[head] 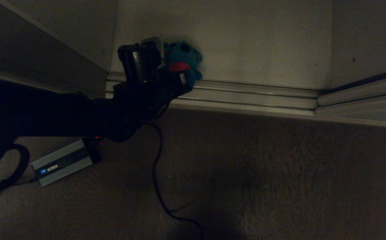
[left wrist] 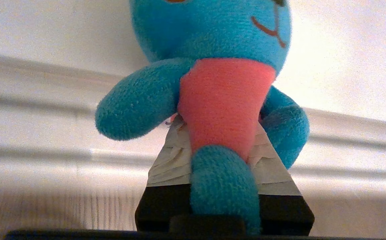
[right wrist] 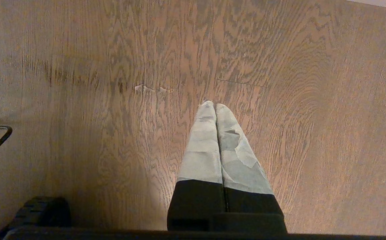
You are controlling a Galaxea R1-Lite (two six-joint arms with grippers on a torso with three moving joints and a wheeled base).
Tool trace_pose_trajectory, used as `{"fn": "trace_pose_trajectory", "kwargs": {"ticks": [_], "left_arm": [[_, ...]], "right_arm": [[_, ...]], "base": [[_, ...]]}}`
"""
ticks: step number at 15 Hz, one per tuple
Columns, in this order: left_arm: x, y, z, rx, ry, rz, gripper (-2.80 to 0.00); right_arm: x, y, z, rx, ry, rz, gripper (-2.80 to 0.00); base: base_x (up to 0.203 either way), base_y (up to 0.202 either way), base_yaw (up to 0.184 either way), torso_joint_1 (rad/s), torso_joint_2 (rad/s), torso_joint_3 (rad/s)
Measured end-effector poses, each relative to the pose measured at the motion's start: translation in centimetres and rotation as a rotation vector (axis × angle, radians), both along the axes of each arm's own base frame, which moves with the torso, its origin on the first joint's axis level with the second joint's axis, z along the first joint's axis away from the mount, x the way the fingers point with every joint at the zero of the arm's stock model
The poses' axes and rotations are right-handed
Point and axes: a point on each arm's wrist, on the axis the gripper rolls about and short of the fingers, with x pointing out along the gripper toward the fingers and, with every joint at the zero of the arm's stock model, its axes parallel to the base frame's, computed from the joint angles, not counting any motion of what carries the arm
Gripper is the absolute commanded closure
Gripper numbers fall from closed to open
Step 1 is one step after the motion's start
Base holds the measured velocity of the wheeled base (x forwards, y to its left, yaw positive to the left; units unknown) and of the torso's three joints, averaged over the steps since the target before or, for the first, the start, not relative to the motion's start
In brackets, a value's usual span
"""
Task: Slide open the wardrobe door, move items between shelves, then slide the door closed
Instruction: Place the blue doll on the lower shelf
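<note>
Look down and you see the dark brown wooden floor (head: 279,173) with its wavy grain. On it lie a flat silver metal box with a small blue light (head: 63,162) and a thin black cable (head: 158,186) that curls across the boards. Past the floor's far edge runs the pale metal door track (head: 246,96), and behind it the plain off-white shelf board (head: 256,50).

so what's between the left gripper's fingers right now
The blue plush toy sits between the left gripper's taped fingers, clamped at its pink belly; the left wrist view shows it best. It hangs over the wardrobe's door track.
</note>
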Motion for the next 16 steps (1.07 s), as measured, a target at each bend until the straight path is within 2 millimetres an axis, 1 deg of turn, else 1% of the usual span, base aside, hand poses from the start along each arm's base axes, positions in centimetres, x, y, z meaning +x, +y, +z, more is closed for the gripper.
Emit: {"fn": "trace_pose_trajectory", "kwargs": {"ticks": [1, 3, 6, 9, 13, 14, 16], "left_arm": [[1.0, 0.1, -0.4, -0.001, -0.034, 0.016, 0.00], [3.0, 0.6, -0.4, -0.022, -0.123, 0.058, 0.00], [5.2, 1.5, -0.7, -0.041, -0.217, 0.108, 0.00], [6.1, 1.6, -0.8, -0.042, -0.274, 0.124, 0.00], [6.1, 1.6, 0.4, -0.049, -0.378, 0.145, 0.00], [6.0, 1.6, 0.8, -0.046, -0.405, 0.151, -2.80], [6.1, 1.6, 0.8, -0.039, -0.404, 0.151, -2.80]], "right_arm": [[0.0, 0.0, 0.0, 0.000, 0.000, 0.000, 0.00], [0.0, 0.0, 0.0, 0.000, 0.000, 0.000, 0.00], [0.0, 0.0, 0.0, 0.000, 0.000, 0.000, 0.00], [0.0, 0.0, 0.0, 0.000, 0.000, 0.000, 0.00], [0.0, 0.0, 0.0, 0.000, 0.000, 0.000, 0.00], [0.0, 0.0, 0.0, 0.000, -0.001, 0.000, 0.00], [0.0, 0.0, 0.0, 0.000, 0.000, 0.000, 0.00]], "base": [[0.000, 0.000, 0.000, 0.000, 0.00, 0.000], [0.000, 0.000, 0.000, 0.000, 0.00, 0.000], [0.000, 0.000, 0.000, 0.000, 0.00, 0.000], [0.000, 0.000, 0.000, 0.000, 0.00, 0.000], [0.000, 0.000, 0.000, 0.000, 0.00, 0.000], [0.000, 0.000, 0.000, 0.000, 0.00, 0.000], [0.000, 0.000, 0.000, 0.000, 0.00, 0.000]]}}
